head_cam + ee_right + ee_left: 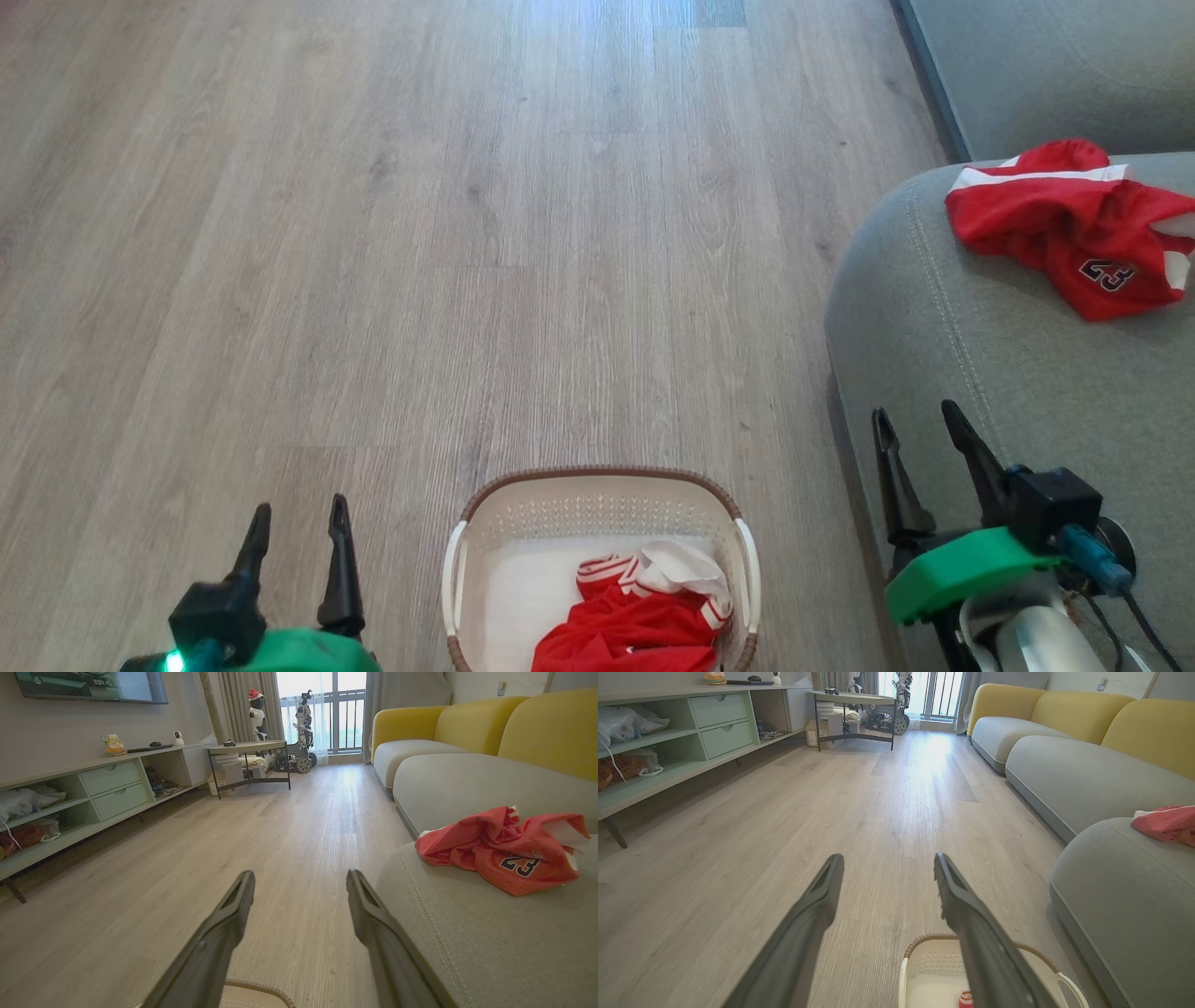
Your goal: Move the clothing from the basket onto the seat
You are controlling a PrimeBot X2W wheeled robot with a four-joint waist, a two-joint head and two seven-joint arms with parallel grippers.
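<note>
Left gripper (300, 504): lower left of the head view, its two dark fingers spread well apart, nothing between them, pointing out over the floor; right gripper (913, 409): lower right, likewise spread and empty, seen against the rounded edge of the seat; basket (597, 473): cream plastic, perforated walls, brown woven-look rim, a white handle at each side, standing on the floor between the two grippers and just beside the seat's front; red garment (635, 625): crumpled inside the basket toward its right side, red with white striped trim, the pale basket bottom bare to its left; floor (467, 233): pale grey-brown wood-look planks, running away beyond the basket; seat (980, 355): large grey-green upholstered cushion, rounded corner, stitched seam lines, to the right of the basket; second red garment (1074, 224): bunched on top of the seat, well apart from the basket, a white band along its upper edge, the number 23 printed on its lower fold, touching neither gripper; further grey cushions (448, 779): in line beyond the seat, with yellow backrests (546, 728) behind them; shelf unit (107, 784): low, pale green, along the wall opposite the sofa, with two drawers and open compartments; round-topped table (247, 746): dark legs, beyond the shelf unit; glazed balcony door (327, 718): at the far end of the room, bright with daylight, small robot figures (257, 711) standing before it.
</note>
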